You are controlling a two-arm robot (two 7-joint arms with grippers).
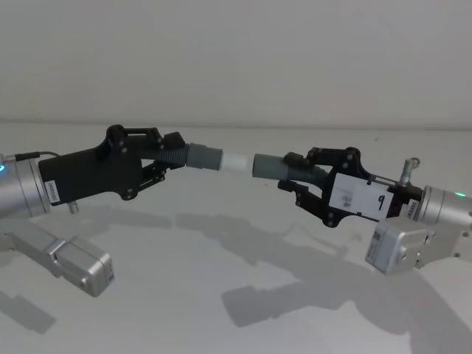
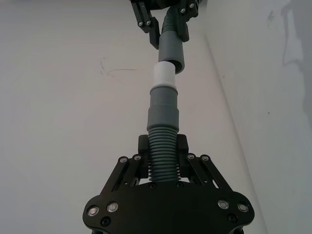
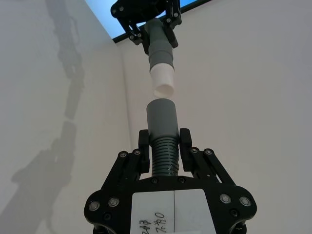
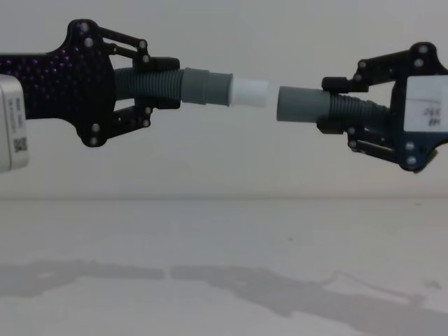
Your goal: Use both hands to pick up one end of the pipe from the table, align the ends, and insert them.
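Now both pipe halves hang above the table (image 4: 224,245). At 9 o'clock the left tool (image 4: 150,84) clamps the plug pipe (image 4: 192,87), white tip (image 4: 250,92) toward 3. At 3 o'clock the right tool (image 4: 341,105) clamps the open-collar pipe (image 4: 315,105), its mouth just short of the tip.

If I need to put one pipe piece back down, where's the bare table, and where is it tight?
Bare table spreads below both raised grippers. It is tight only between the white plug tip, held by the left gripper, and the open collar, held by the right gripper: a narrow gap.
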